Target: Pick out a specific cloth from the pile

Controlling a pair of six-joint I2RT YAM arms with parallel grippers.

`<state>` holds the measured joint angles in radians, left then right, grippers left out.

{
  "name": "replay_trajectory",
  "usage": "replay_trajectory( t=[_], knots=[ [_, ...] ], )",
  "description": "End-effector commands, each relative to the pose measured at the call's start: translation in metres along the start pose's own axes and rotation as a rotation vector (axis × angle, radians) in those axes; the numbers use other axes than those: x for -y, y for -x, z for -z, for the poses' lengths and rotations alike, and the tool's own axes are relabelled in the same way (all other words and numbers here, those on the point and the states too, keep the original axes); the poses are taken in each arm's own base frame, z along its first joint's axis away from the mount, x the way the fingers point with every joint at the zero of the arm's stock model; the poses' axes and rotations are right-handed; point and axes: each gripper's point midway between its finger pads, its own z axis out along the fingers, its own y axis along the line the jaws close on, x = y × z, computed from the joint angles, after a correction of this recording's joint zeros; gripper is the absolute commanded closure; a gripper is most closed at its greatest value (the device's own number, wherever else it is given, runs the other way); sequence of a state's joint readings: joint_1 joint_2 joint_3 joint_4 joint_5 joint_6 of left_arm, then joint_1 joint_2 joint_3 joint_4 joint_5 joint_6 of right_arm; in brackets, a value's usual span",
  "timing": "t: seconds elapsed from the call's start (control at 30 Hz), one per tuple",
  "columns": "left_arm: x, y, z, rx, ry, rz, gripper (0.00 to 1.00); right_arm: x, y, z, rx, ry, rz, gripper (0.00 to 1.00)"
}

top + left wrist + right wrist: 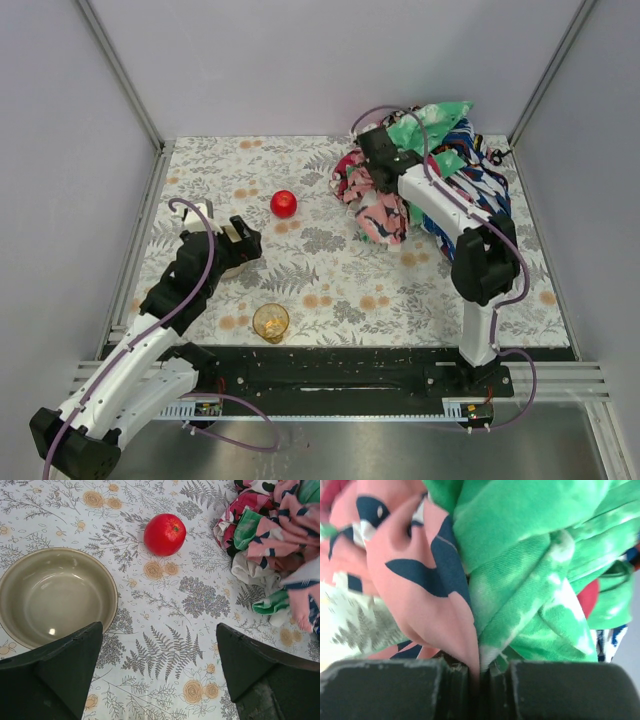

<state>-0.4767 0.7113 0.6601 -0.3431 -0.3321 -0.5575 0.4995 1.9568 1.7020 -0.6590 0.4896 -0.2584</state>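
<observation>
Cloth [252,572]: not yet out, lying white at the edge of the pile [490,170] that faces the left jaws, under pink fabric [420,580] and green folds [530,555]. Right jaws pinched narrow on pink fabric, likely the wrong piece. Left jaws wide over tabletop [165,595], cloth ahead to their right, apart.

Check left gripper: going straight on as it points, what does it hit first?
The left gripper likely meets the floral tablecloth first, between bowl and cloth pile. On a shallow path, the red fruit beyond; depth unclear.
</observation>
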Motion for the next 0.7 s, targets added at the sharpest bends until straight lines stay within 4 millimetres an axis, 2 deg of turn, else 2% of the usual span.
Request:
replay_trajectory(
  t=[0.0, 0.03, 0.07, 0.1, 0.23, 0.4, 0.43, 0.5, 0.53, 0.6, 0.67],
  knots=[
    [0.013, 0.014, 0.001, 0.042, -0.055, 0.015, 0.01, 0.108, 0.115, 0.085, 0.401, -0.142, -0.386, 1.00],
    [0.015, 0.015, 0.001, 0.043, -0.062, 0.017, 0.01, 0.118, 0.122, 0.088, 0.429, -0.121, -0.440, 1.00],
    [0.017, 0.017, 0.001, 0.045, -0.073, 0.018, 0.01, 0.141, 0.124, 0.088, 0.450, -0.119, -0.518, 1.00],
    [0.019, 0.017, 0.000, 0.044, -0.081, 0.014, 0.01, 0.151, 0.126, 0.089, 0.465, -0.091, -0.583, 1.00],
    [0.035, 0.019, -0.007, 0.025, -0.135, 0.006, 0.01, 0.211, 0.106, 0.063, 0.440, -0.123, -0.803, 1.00],
    [0.074, 0.016, -0.023, -0.041, -0.278, -0.017, 0.01, 0.250, 0.054, -0.021, 0.259, -0.147, -0.970, 1.00],
    [0.084, 0.011, -0.027, -0.077, -0.324, -0.026, 0.01, 0.263, 0.031, -0.046, 0.202, -0.165, -1.026, 1.00],
    [0.103, 0.005, -0.035, -0.130, -0.396, -0.040, 0.01, 0.270, 0.005, -0.086, 0.125, -0.151, -1.109, 1.00],
    [0.113, 0.002, -0.039, -0.150, -0.432, -0.045, 0.01, 0.266, -0.011, -0.108, 0.070, -0.141, -1.137, 1.00],
    [0.138, -0.002, -0.048, -0.183, -0.492, -0.071, 0.01, 0.255, -0.036, -0.140, -0.011, -0.116, -1.166, 1.00],
    [0.167, -0.020, -0.057, -0.241, -0.535, -0.118, 0.01, 0.237, -0.058, -0.168, -0.082, -0.091, -1.162, 1.00]
  ],
)
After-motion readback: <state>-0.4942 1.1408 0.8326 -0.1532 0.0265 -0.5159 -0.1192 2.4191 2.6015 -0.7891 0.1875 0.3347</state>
